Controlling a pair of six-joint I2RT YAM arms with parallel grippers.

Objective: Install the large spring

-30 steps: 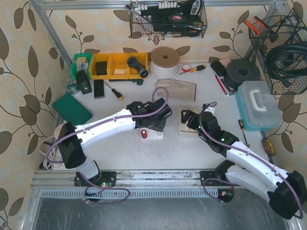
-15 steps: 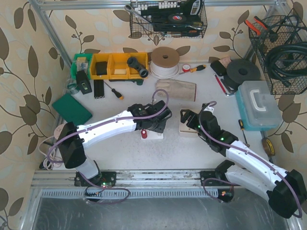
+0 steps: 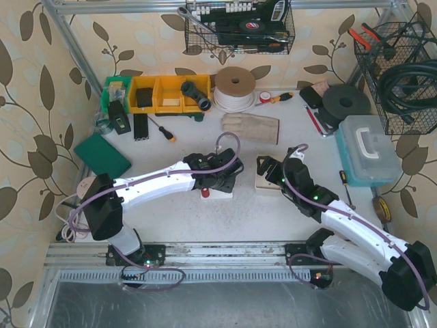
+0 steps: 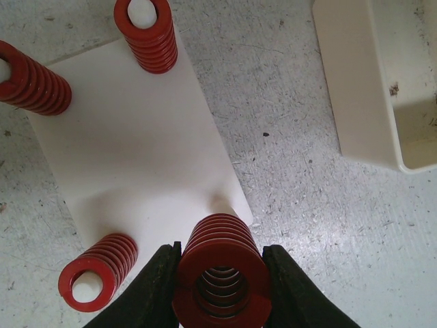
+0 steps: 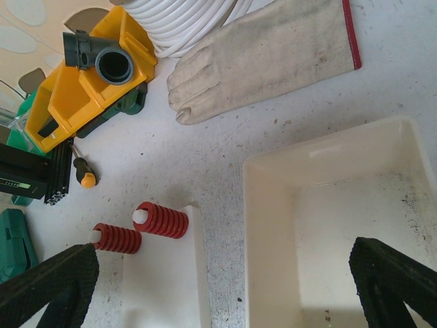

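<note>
Left claw pinches the large spring over the last bare corner of the white plate, where three other springs already sit on pegs. Next I think it must go straight down onto that corner's peg, hidden under it. Right claw, spread wide, hangs over the tray to the right; bare worktop lies between plate and tray.

I count four red springs, three of them seated on white pegs, along with one white plate, one tray and one glove on the surface.
</note>
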